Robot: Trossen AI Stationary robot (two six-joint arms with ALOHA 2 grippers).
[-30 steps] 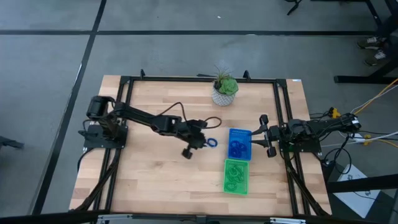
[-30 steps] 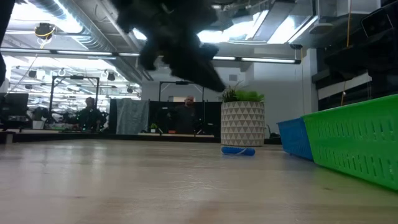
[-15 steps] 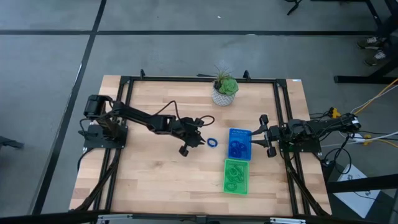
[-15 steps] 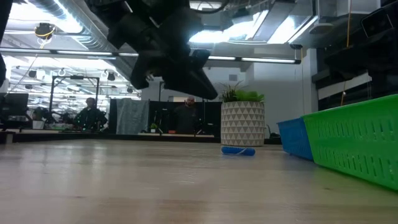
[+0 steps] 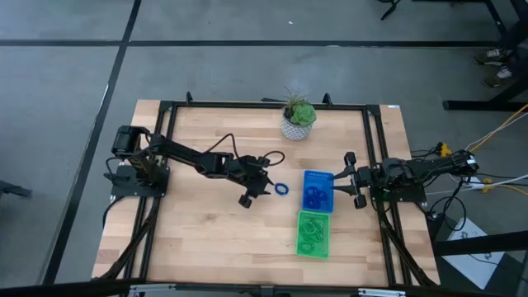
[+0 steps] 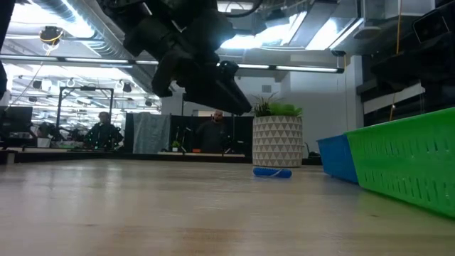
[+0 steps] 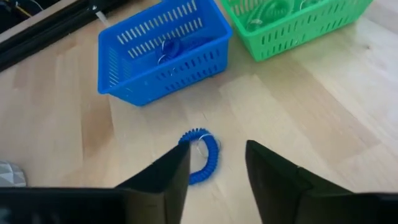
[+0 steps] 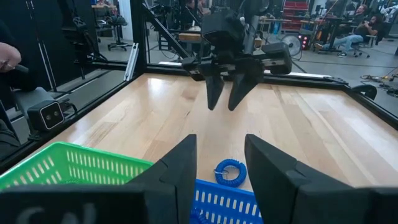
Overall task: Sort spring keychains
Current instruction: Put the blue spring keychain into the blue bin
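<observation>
- Lying flat on the pale wood-grain tabletop (image 5: 206, 231), near its middle, was a blue spring keychain (image 5: 281, 189), a small coiled plastic loop, beside the blue tray (image 5: 318, 177).
- The left hand (image 5: 257, 189) hovered just beside that loop, its dark fingers (image 7: 165, 177) released and apart, grasping nothing.
- The blue tray and the green tray (image 5: 313, 246) were slotted plastic baskets, each with coils inside.
- The right hand (image 5: 353, 180) waited near the right edge, fingers apart and empty.
- A potted plant (image 5: 298, 118) in a patterned white pot stood by the far edge.
</observation>
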